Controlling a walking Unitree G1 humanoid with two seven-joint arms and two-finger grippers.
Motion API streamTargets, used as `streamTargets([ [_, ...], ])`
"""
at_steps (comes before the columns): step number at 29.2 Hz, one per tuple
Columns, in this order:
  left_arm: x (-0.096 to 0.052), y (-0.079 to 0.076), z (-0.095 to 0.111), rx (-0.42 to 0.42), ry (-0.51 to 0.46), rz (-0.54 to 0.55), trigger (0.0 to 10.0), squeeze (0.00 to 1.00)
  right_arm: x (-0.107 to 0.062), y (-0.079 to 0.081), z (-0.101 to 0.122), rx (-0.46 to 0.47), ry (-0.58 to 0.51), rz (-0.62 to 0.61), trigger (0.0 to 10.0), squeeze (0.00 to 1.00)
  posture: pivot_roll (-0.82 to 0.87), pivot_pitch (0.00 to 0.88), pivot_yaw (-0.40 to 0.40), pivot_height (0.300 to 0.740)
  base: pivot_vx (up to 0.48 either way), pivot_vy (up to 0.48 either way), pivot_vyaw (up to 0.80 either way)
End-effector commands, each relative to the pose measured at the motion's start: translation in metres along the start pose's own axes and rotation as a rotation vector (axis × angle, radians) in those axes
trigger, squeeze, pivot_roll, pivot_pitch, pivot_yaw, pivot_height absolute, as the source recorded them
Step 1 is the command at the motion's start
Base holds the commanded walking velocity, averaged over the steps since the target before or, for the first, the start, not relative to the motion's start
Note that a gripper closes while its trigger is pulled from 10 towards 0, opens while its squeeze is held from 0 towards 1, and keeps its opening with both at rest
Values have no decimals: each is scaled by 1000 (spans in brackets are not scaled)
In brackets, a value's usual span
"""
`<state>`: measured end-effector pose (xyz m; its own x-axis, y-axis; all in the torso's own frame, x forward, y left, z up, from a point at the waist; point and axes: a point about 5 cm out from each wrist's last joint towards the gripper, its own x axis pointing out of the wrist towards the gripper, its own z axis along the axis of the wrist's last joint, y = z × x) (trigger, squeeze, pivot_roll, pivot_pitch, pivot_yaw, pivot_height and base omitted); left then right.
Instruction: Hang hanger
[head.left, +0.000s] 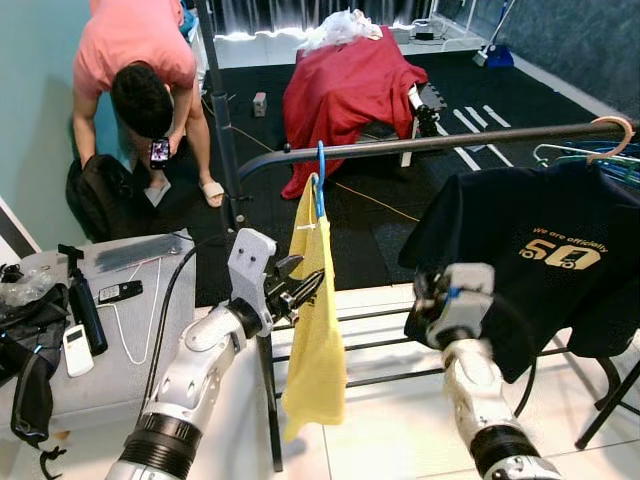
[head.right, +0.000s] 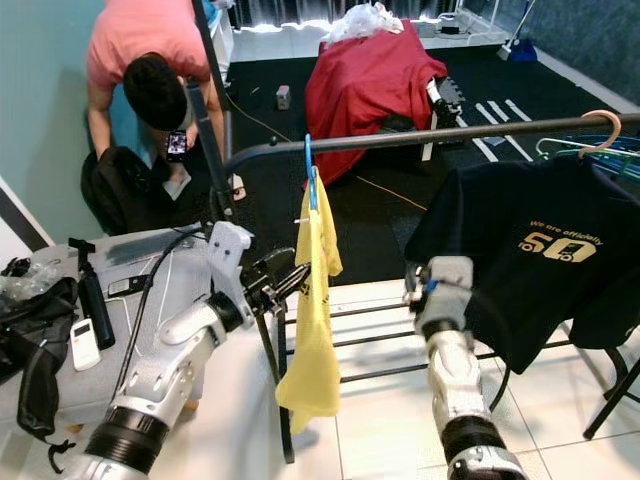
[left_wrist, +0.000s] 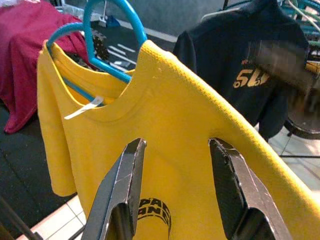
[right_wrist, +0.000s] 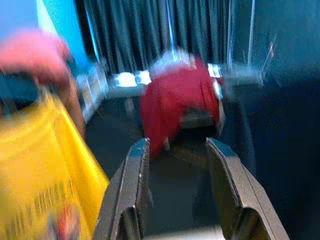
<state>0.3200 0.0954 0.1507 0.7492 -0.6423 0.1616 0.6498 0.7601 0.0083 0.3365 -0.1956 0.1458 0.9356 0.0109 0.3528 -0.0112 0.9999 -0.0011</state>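
Dark rail over tile floor carries our blue hanger w/ yellow shirt, hook already on. Left gripper spread wide beside the shirt, prob. just let go; right gripper also wide, empty.

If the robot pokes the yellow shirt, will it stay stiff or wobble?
Probably wobble. The yellow shirt droops in soft folds, so it looks floppy. It hangs from one blue hanger hooked on the rail, so it would likely swing. The left pincer is open beside it.
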Motion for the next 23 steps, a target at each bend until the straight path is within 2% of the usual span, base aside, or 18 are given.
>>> streamTargets([
  [1, 3, -2, -1, -9, 20, -20, 10000, 0, 10, 10, 21, 16, -73, 82, 10000, 0, -80, 106, 43, 740, 0, 0, 0],
  [2, 3, -2, -1, -9, 20, -20, 10000, 0, 10, 10, 21, 16, -73, 82, 10000, 0, -80, 106, 43, 740, 0, 0, 0],
  [3, 5, -4, 1, -12, 17, -29, 10000, 0, 20, 20, 37, 23, -95, 172, 10000, 0, -82, 107, 44, 740, 0, 0, 0],
  [4, 5, -4, 1, -12, 17, -29, 10000, 0, 20, 20, 37, 23, -95, 172, 10000, 0, -82, 107, 44, 740, 0, 0, 0],
  [5, 7, -8, 4, -15, 11, -40, 10000, 0, 29, 28, 46, 21, -48, 271, 10000, 0, -87, 109, 39, 740, 0, 0, 0],
  [6, 7, -8, 4, -15, 11, -40, 10000, 0, 29, 28, 46, 21, -48, 271, 10000, 0, -87, 109, 39, 740, 0, 0, 0],
  [7, 9, -13, 6, -14, 2, -57, 10000, 0, 37, 32, 49, 19, 41, 362, 10000, 0, -86, 112, 35, 740, 0, 0, 0],
  [9, 9, -13, 6, -14, 2, -57, 10000, 0, 37, 32, 49, 19, 41, 362, 10000, 0, -86, 112, 35, 740, 0, 0, 0],
  [10, 10, -17, 8, -14, -3, -68, 10000, 0, 42, 34, 48, 26, 132, 434, 10000, 0, -86, 115, 30, 740, 0, 0, 0],
  [12, 10, -17, 8, -14, -3, -68, 10000, 0, 42, 34, 48, 26, 132, 434, 10000, 0, -86, 115, 30, 740, 0, 0, 0],
  [13, 11, -21, 9, -16, -8, -78, 10000, 0, 47, 34, 49, 19, 185, 479, 10000, 1000, -84, 120, 25, 740, 0, 0, 0],
  [14, 13, -25, 11, -13, -15, -87, 10000, 0, 55, 35, 55, 58, 223, 523, 10000, 1000, -87, 124, 18, 740, 0, 0, 0],
  [22, 15, -31, 13, -3, -26, -101, 10000, 0, 67, 40, 66, 121, 253, 579, 10000, 1000, -89, 126, 9, 740, 0, 0, 0],
  [23, 17, -33, 16, 8, -32, -108, 10000, 0, 72, 44, 73, 155, 271, 614, 10000, 1000, -89, 125, 2, 740, 0, 0, 0],
])
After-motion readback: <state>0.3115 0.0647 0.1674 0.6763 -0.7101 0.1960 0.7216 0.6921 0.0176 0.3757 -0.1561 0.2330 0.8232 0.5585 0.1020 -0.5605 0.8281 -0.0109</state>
